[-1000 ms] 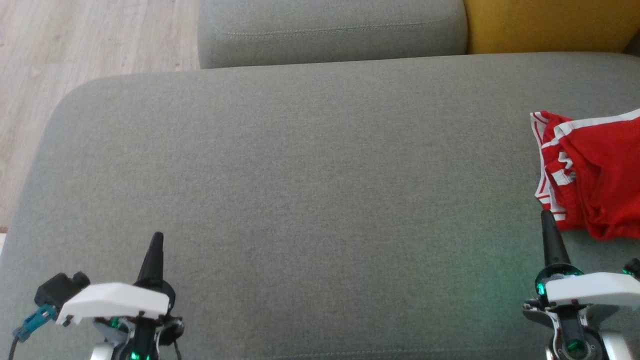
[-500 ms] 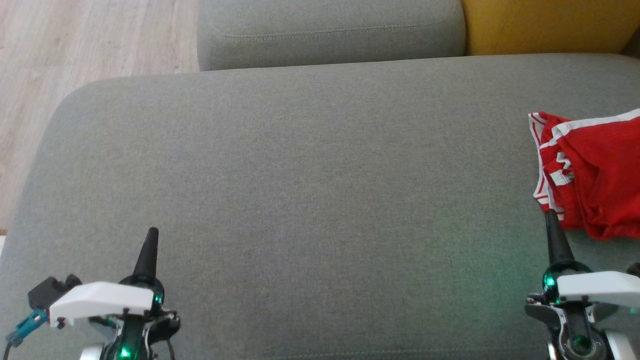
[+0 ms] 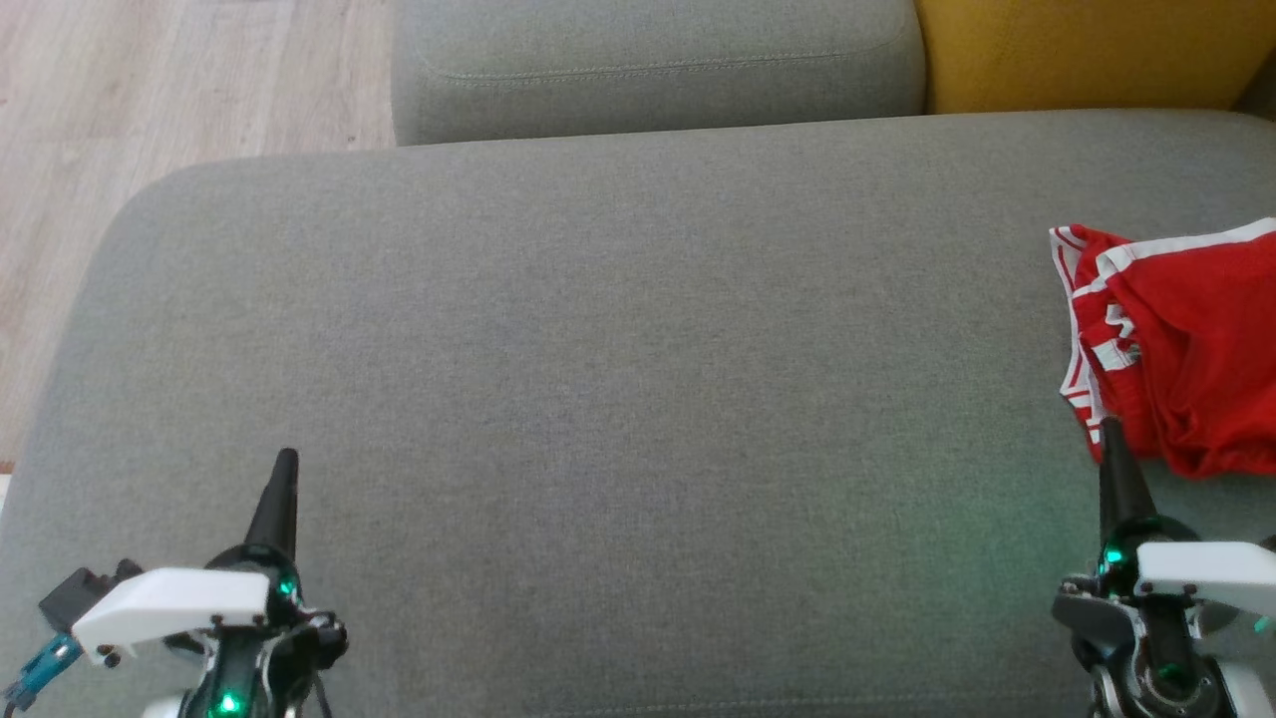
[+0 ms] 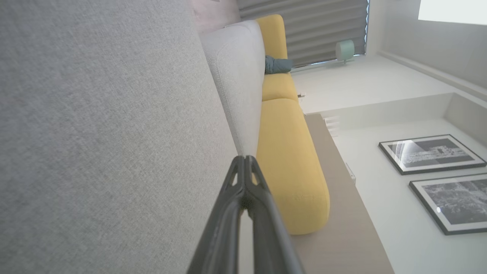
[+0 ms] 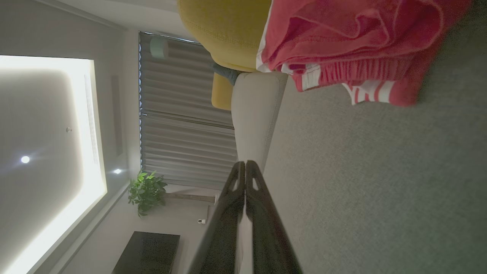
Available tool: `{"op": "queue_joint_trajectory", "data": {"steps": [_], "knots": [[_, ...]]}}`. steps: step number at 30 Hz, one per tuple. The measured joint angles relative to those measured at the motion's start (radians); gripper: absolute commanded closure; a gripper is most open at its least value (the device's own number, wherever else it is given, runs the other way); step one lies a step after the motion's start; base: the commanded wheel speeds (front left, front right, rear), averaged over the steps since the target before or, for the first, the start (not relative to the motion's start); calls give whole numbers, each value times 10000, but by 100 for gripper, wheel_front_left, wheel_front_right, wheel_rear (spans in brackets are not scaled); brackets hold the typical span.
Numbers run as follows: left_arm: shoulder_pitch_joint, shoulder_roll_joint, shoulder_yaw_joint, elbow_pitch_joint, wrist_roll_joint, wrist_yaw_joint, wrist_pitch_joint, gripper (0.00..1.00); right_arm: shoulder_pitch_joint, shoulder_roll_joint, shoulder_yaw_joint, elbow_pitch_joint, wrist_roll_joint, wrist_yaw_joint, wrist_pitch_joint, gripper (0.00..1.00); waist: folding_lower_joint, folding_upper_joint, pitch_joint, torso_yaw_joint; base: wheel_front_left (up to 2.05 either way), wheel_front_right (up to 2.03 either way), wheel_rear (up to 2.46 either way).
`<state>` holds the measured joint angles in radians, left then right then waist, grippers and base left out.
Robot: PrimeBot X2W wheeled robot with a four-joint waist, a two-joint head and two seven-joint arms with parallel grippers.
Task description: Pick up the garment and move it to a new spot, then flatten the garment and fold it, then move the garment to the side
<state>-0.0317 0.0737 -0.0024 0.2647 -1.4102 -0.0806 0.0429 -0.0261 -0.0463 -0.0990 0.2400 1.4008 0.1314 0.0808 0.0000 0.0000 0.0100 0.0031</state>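
The garment (image 3: 1186,344) is red with white stripes and lies folded at the right edge of the grey sofa seat (image 3: 598,379); the right wrist view shows the garment (image 5: 354,42) near its top. My right gripper (image 3: 1110,431) is shut and empty, its tip just at the garment's near left corner; whether it touches the cloth I cannot tell. At the lower left my left gripper (image 3: 286,461) is shut too, holding nothing, over bare seat fabric. In the wrist views the left gripper (image 4: 245,159) and right gripper (image 5: 245,163) show closed tips.
A grey back cushion (image 3: 658,60) and a yellow cushion (image 3: 1087,50) stand behind the seat. Wooden floor (image 3: 150,90) lies past the seat's left edge. The wide middle of the seat is bare fabric.
Both grippers have barely moved in the head view, the left one drifting left. The view has shifted slightly; the garment lies as before.
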Motion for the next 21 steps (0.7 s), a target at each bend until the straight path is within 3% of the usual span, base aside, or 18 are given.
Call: {"op": "queue_joint_trajectory", "data": {"steps": [21], "knots": [[-176,-171,571,59,-2079,-430,523,100,-302,-4,-121,349,2171,0,90,100,0,0,-69,-31,0,0,0]]}}
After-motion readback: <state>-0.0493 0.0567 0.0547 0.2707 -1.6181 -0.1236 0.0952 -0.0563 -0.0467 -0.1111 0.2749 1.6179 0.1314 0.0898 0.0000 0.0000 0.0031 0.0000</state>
